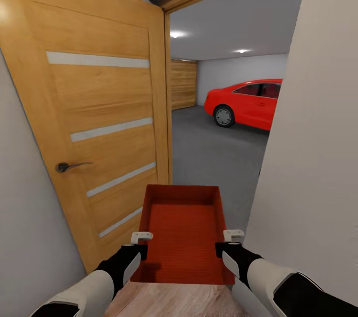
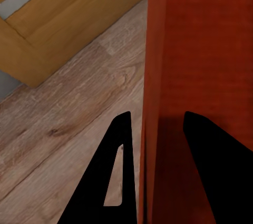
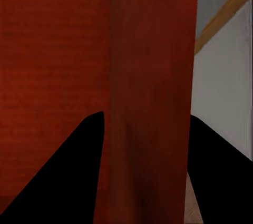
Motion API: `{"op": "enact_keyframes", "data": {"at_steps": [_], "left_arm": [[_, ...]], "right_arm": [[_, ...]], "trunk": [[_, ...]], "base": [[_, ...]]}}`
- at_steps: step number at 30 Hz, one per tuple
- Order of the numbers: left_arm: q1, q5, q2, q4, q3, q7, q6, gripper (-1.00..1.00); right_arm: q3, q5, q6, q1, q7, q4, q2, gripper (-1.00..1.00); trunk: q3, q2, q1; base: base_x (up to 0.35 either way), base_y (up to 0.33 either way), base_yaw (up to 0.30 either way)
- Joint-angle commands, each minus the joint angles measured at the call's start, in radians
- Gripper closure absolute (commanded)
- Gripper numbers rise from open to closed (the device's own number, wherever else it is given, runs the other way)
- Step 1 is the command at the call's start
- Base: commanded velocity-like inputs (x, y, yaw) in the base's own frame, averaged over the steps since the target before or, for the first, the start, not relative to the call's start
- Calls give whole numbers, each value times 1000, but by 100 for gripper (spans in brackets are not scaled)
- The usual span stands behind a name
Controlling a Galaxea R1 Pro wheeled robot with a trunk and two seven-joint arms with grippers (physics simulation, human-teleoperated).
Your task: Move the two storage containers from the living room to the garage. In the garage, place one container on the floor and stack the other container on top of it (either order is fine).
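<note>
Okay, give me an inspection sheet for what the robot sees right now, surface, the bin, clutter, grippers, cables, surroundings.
Surface: light wood plank flooring under the robot; dark grey garage floor past the doorway.
Job's things: one orange-red storage container, empty, carried between both arms; second container nothing seen.
Clutter: nothing seen.
Grippers: left gripper straddles the container's left wall, one finger inside, one outside; right gripper does the same on the right wall.
Cables: nothing seen.
Surroundings: open wood door on the left, pale wall close on the right, red car parked in the garage ahead.
</note>
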Motion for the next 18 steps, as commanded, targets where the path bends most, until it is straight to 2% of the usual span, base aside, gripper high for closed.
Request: {"op": "enact_keyframes", "data": {"at_steps": [1,18], "left_arm": [[0,-2,-2,1,12,4,7,100],[0,-3,-2,1,13,4,7,100]], "right_arm": [[87,11,-51,0,-51,-2,5,100],[87,11,-50,-1,-51,-3,6,100]], "trunk": [[0,-1,0],[0,-1,0]], "base": [[50,78,-124],[164,248,-15]]}}
